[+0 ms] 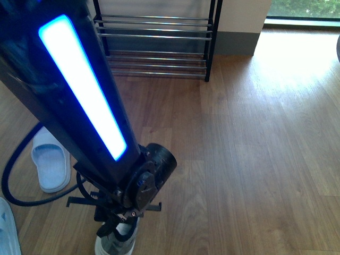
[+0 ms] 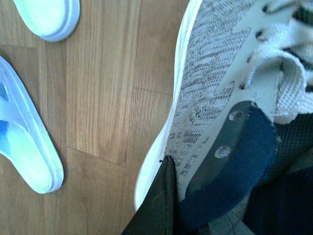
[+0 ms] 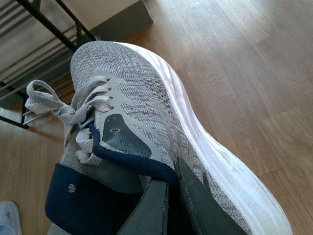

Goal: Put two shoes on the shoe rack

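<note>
Left arm (image 1: 90,122), with its lit blue strip, takes up much of the left half of the front view and reaches down to the lower edge. There the left pincer (image 1: 118,226) (image 2: 181,205) is clamped on sneaker A (image 1: 116,241) (image 2: 210,73), grey knit with a white sole. In the left wrist view one dark finger (image 2: 156,205) lies against the outside of the side wall, just below the navy collar. The inner finger is mostly hidden in the opening. Cannot tell whether the sole touches the floor (image 1: 255,149).

Right pincer (image 3: 173,196) is out of the front view. In the right wrist view its two dark fingers (image 3: 200,210) are pressed together on the side wall of sneaker B (image 3: 146,98), one inside the collar, one outside. Laces hang loose over the tongue. The toe points toward the shoe rack (image 1: 154,32) (image 3: 44,22), which shows close behind it. Whether the sneaker is off the floor I cannot tell.

The rack stands against the far wall, with black side frames and chrome rods. Neither sneaker is on it.

Pale blue slipper 1 (image 1: 50,159) (image 2: 29,142) lies flat on the floor beside the left arm, inside the loop of a black cable (image 1: 10,180). Slipper 2 (image 1: 8,228) (image 2: 49,17) lies near it, cut by the frame edge. Both are apart from sneaker A.
</note>
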You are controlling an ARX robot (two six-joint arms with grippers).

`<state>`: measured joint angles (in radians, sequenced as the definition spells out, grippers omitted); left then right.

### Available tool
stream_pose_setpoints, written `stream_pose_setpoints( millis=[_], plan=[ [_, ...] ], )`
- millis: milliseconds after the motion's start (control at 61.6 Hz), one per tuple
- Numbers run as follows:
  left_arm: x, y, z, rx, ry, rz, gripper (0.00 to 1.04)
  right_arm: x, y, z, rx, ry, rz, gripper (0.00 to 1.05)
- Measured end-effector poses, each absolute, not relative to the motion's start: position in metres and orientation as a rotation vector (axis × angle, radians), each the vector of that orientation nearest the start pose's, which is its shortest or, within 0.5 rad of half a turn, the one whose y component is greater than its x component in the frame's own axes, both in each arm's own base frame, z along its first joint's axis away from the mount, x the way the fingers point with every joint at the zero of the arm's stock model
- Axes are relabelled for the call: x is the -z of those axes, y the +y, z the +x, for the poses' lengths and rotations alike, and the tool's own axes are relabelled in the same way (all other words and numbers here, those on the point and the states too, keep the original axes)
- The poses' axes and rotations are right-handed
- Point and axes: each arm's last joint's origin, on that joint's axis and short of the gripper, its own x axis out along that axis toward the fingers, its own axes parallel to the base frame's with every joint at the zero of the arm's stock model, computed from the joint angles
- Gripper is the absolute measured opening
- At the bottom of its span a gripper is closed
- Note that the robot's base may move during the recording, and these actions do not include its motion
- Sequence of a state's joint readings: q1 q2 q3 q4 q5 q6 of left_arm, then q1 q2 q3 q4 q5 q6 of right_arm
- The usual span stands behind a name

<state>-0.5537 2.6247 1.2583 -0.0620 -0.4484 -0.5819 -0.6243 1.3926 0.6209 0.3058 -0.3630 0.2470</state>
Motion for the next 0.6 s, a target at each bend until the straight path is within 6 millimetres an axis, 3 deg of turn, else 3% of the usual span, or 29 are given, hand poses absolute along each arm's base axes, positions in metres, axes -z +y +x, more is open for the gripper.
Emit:
stream_pose_setpoints(
  millis=[276, 454, 600],
  plan=[
    [-0.015, -0.152, 0.32, -0.286, 0.936, -0.02, 0.02, -0.193, -0.153, 0.229, 0.307, 0.379, 0.464, 0.01],
    [-0.075, -0.118, 0.297, -0.318, 0.796, -0.124, 0.02, -0.193, -0.153, 0.229, 0.307, 0.379, 0.464, 0.01],
    [-0.121, -0.092, 0.266, -0.333, 0.699, -0.189, 0.02, -0.193, -0.153, 0.229, 0.307, 0.379, 0.464, 0.01]
  ],
)
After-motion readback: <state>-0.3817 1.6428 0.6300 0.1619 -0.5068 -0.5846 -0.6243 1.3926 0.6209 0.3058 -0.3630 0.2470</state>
